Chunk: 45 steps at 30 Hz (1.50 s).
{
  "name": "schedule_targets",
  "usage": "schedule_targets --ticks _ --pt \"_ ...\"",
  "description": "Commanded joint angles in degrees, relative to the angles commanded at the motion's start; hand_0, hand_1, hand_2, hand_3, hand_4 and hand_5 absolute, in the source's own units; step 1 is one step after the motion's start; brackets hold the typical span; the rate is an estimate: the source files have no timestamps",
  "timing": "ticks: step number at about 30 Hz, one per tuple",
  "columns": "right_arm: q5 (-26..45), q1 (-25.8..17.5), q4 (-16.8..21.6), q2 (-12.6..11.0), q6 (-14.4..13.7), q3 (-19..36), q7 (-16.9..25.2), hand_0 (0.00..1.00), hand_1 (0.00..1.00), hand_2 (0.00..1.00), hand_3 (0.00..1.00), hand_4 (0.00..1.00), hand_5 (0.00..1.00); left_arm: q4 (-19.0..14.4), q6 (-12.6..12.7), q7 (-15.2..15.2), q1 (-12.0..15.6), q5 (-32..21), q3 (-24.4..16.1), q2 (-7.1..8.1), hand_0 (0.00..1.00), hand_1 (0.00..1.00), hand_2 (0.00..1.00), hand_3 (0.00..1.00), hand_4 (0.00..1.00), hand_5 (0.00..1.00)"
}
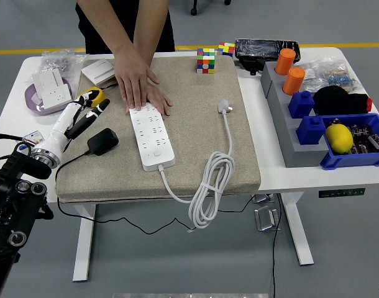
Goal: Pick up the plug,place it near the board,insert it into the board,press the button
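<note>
White table (264, 161), carrying a beige mat (196, 130) over its middle. On the mat: one white power strip (151, 138), lying lengthwise, its cable running off the near edge; a person's hands (135, 79) press flat on the strip's far end, at 12 o'clock from it. One white plug (224, 107) at 2 o'clock from the strip, well apart from it, lying loose, its white cable (209, 183) coiled toward the mat's near edge. One black adapter (102, 141) at 9 o'clock from the strip, resting on the mat, touched by nothing. Left hand (90, 112) at 11 o'clock from the adapter, fingers extended and holding nothing, its fingertips over a yellow tape measure (92, 95). Purple dish (35, 99) at the table's left end, containing a white socket block (54, 92). Blue bin (363, 152) at the right end, containing a yellow lemon-like object (338, 138) and dark items too unclear to name. Grey stand (283, 118) beside it, bearing two orange cylinders (289, 70) and two blue blocks (305, 117). Colour cube (205, 61) at the mat's far edge.
</note>
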Motion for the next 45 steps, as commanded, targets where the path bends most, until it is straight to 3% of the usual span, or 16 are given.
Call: schedule_targets --ticks 1,2,7,8,11,17,21,27,31,32,35,36,38,43,44,45 --pt "0.0 -0.1 0.0 0.1 0.0 -0.1 0.0 0.831 0.756 0.745 0.775 0.998 0.998 -1.8 -0.2 1.1 0.7 -2.6 -0.1 -0.30 0.998 0.998 0.989 0.947 0.998 0.998" --pt "0.0 -0.2 0.0 0.1 0.0 -0.2 0.0 0.831 0.756 0.745 0.775 0.998 0.998 -3.0 -0.3 2.0 1.5 -4.8 -0.1 -0.58 0.933 0.968 0.942 0.915 0.998 0.998" --pt "-0.4 -0.5 0.0 0.3 0.0 -0.3 -0.1 0.831 0.756 0.745 0.775 0.998 0.998 -10.6 -0.3 5.5 5.1 -17.1 0.3 -1.34 0.933 0.968 0.942 0.915 0.998 0.998" --pt "-0.4 -0.5 0.0 0.3 0.0 -0.3 -0.1 0.831 0.756 0.745 0.775 0.998 0.998 -11.6 -0.3 6.0 5.7 -19.4 0.2 -1.34 0.843 0.859 0.841 0.851 0.998 0.998" --pt "-0.7 -0.7 0.0 0.4 0.0 -0.5 -0.1 0.831 0.756 0.745 0.775 0.998 0.998 -14.3 -0.3 7.8 7.7 -26.8 -1.0 -1.34 0.843 0.859 0.841 0.851 0.998 0.998" --pt "-1.0 -1.1 -0.1 1.1 -0.2 -0.9 -0.2 0.831 0.756 0.745 0.776 0.998 0.998 -15.2 -0.6 11.1 11.0 -41.0 -1.6 -1.34 0.808 0.819 0.788 0.796 0.998 0.998" --pt "-1.0 -1.2 -0.3 1.8 -1.1 -1.6 0.0 0.826 0.756 0.751 0.789 0.998 0.998 -15.7 0.0 11.0 13.1 -48.4 -1.6 -1.34 0.787 0.800 0.770 0.783 0.998 0.998" --pt "-0.1 -0.8 -0.5 2.4 -2.7 -4.7 0.1 0.823 0.763 0.767 0.791 0.998 0.998 -17.4 0.6 9.0 15.1 -39.7 -1.3 -1.34 0.771 0.777 0.748 0.767 0.998 0.956" --pt "0.1 -0.4 -0.3 2.7 -3.0 -6.6 -0.1 0.823 0.763 0.767 0.791 0.998 0.998 -18.2 1.4 6.8 15.6 -30.2 -1.2 -1.34 0.771 0.777 0.748 0.767 0.998 0.956" --pt "0.2 -0.3 -0.2 2.8 -3.2 -7.1 -0.2 0.820 0.769 0.775 0.791 0.998 0.998 -18.3 1.7 6.2 15.7 -27.7 -1.2 -1.34 0.739 0.731 0.698 0.736 0.992 0.839" --pt "0.1 0.0 -0.1 2.9 -3.3 -8.0 -0.4 0.820 0.769 0.775 0.791 0.998 0.998 -18.6 2.1 5.3 15.7 -20.7 -1.2 -1.34 0.739 0.731 0.698 0.736 0.992 0.839" --pt "-0.2 0.2 0.0 2.9 -3.1 -8.3 -0.6 0.820 0.769 0.775 0.791 0.998 0.998 -18.8 2.7 4.6 15.7 -15.7 -1.2 -1.34 0.739 0.731 0.698 0.736 0.992 0.839" --pt "-0.2 0.2 0.1 2.9 -3.0 -8.4 -0.7 0.817 0.769 0.768 0.782 0.998 0.998 -18.8 2.8 4.5 15.7 -14.4 -1.2 -1.34 0.705 0.684 0.659 0.706 0.962 0.803" --pt "-0.1 0.3 0.2 2.9 -2.3 -9.2 -1.1 0.817 0.769 0.768 0.782 0.998 0.998 -19.1 4.4 4.2 15.8 -13.0 -0.9 -1.34 0.705 0.684 0.659 0.706 0.962 0.803" --pt "-0.1 0.3 0.2 2.9 -2.1 -9.4 -1.2 0.814 0.761 0.760 0.781 0.998 0.998 -19.1 5.2 4.3 15.8 -13.9 -0.8 -1.34 0.619 0.535 0.504 0.498 0.930 0.766" --pt "-0.1 0.3 0.2 2.9 -2.0 -9.5 -1.3 0.814 0.761 0.760 0.781 0.998 0.998 -19.0 5.6 4.5 15.7 -14.7 -0.7 -1.34 0.619 0.535 0.504 0.498 0.930 0.766"
